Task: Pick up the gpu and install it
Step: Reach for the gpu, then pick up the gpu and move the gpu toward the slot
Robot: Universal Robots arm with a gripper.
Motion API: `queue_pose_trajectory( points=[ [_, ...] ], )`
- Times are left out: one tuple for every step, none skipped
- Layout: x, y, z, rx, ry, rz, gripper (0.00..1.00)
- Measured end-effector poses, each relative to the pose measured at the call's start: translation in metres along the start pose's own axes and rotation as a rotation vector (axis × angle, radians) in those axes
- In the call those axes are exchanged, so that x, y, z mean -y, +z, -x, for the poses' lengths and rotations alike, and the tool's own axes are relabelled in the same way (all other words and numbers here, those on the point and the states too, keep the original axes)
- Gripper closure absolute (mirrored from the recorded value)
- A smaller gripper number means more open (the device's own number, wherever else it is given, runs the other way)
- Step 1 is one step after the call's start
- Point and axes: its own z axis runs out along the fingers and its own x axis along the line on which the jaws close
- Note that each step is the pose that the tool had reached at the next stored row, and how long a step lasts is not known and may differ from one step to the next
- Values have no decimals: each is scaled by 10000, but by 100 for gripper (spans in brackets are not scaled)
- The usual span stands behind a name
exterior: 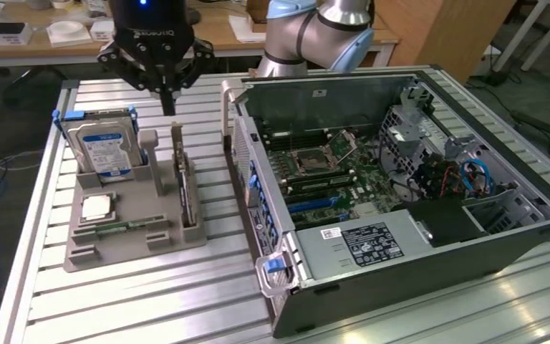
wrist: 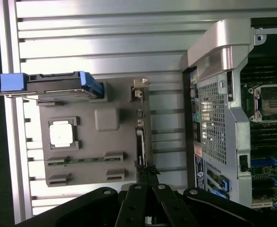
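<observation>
Bright, even light. Glare whitens the slatted table (exterior: 504,301) at the exterior view's lower right (the wrist view's slats too); the computer case (exterior: 428,283) sits darker inside.

Tool (exterior: 168,109) above gpu (exterior: 186,190), gpu upright in tray (exterior: 137,247), tray beside computer case (exterior: 399,287)

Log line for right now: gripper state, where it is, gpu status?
gripper: shut, holding nothing | position: just above gpu | gpu: upright on edge in grey holder | install: not done
</observation>
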Motion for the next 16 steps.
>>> queue_pose_trajectory(
  points=[
    [3, -1, -33, 0, 1, 1, 90],
    [6, -1, -69, 2, 4, 1, 90],
    [8, -3, -100, 0, 6, 0, 90],
    [10, -3, -125, 1, 8, 0, 90],
    [11, -3, -141, 1, 10, 0, 90],
    [12, -3, -146, 2, 10, 1, 90],
    [11, -3, -146, 1, 10, 1, 90],
    [12, -3, -146, 1, 9, 1, 90],
    [12, -3, -146, 1, 9, 1, 90],
    [12, -4, -146, 1, 9, 0, 90],
    [12, -3, -146, 1, 9, 1, 90],
    [12, -4, -146, 1, 9, 0, 90],
    [12, -4, -146, 1, 9, 0, 90],
    [12, -4, -146, 0, 9, 1, 90],
    [12, -4, -146, 1, 10, 0, 90],
    [12, -4, -146, 1, 9, 1, 90]
  ],
)
